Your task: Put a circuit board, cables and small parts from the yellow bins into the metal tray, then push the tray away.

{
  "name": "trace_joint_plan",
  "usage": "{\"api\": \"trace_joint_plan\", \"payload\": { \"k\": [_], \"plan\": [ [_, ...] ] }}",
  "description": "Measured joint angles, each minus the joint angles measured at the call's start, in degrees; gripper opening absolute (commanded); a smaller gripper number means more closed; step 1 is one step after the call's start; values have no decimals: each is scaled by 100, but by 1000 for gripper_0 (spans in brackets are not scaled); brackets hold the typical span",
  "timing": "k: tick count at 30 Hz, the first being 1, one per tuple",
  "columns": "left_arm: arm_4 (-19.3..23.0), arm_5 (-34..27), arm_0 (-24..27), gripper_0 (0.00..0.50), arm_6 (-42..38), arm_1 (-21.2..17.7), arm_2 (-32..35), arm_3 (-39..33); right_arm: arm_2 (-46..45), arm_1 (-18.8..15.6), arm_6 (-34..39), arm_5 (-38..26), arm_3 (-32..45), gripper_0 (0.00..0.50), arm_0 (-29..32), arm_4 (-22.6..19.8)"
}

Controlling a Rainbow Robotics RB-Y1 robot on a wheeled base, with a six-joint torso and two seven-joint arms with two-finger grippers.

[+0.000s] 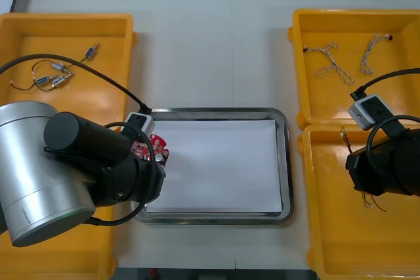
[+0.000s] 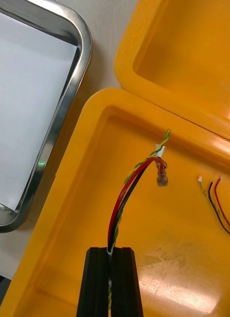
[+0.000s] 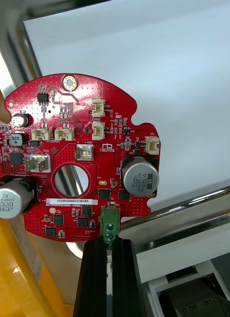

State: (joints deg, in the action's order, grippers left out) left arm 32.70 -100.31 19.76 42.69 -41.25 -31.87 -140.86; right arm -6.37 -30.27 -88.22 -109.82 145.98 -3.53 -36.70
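- The right gripper (image 2: 111, 253) is over the near right yellow bin (image 1: 341, 247). Its black fingers are pinched almost together on a cable (image 2: 124, 195) of red, black and yellow-green wires. The cable rises from between the fingers and ends in a small connector above the bin floor.
- A second cable (image 2: 217, 207) lies loose on the floor of that bin, a little to the side of the held one.
- The left gripper (image 3: 109, 246) is at the near left. Its fingers are closed on a green connector (image 3: 109, 225) at the edge of a round red circuit board (image 3: 85, 158).
- The board hangs at the left rim of the metal tray (image 1: 283, 162), partly over the tray's white inside. Whether it touches the tray I cannot tell.
- The tray sits mid-table between the bins.
- In the far left yellow bin (image 1: 72, 27) lie small metal parts (image 1: 52, 81) with thin wires.
- In the far right yellow bin (image 1: 308, 27) lie two twisted cables (image 1: 333, 63), apart from each other.
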Motion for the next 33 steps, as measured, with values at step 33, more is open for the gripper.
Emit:
{"api": "trace_joint_plan", "payload": {
  "k": [33],
  "plan": [
    [56,580,443,0,-1,94,-1189,665,0,0,0,0,0,0,0,0]
  ]
}}
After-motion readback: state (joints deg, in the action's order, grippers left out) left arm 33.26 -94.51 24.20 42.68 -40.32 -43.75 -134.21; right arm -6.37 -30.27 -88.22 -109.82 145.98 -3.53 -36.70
